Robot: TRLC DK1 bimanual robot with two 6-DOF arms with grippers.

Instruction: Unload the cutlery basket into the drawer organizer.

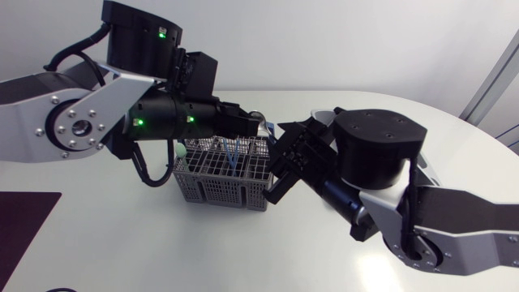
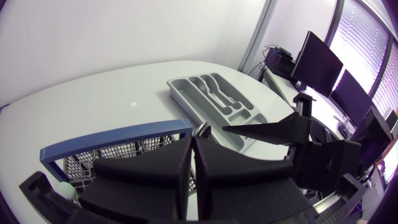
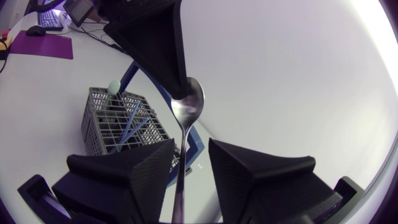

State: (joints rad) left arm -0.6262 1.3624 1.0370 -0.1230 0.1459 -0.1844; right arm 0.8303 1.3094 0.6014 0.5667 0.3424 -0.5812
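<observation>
L claw [image 2: 193,140] pinches spoon [image 3: 186,109] by basket [image 1: 219,185] — R claw [image 3: 191,148] open.

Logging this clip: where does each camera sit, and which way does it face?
Head view: fixed above the table, looking down on the cutlery basket; left arm and right arm show.
Left wrist view: on the left arm, looking across the table to the drawer organizer; left gripper shows.
Right wrist view: on the right arm, facing the spoon held by the left gripper; right gripper shows.
Shared: all three show the cutlery basket.
</observation>
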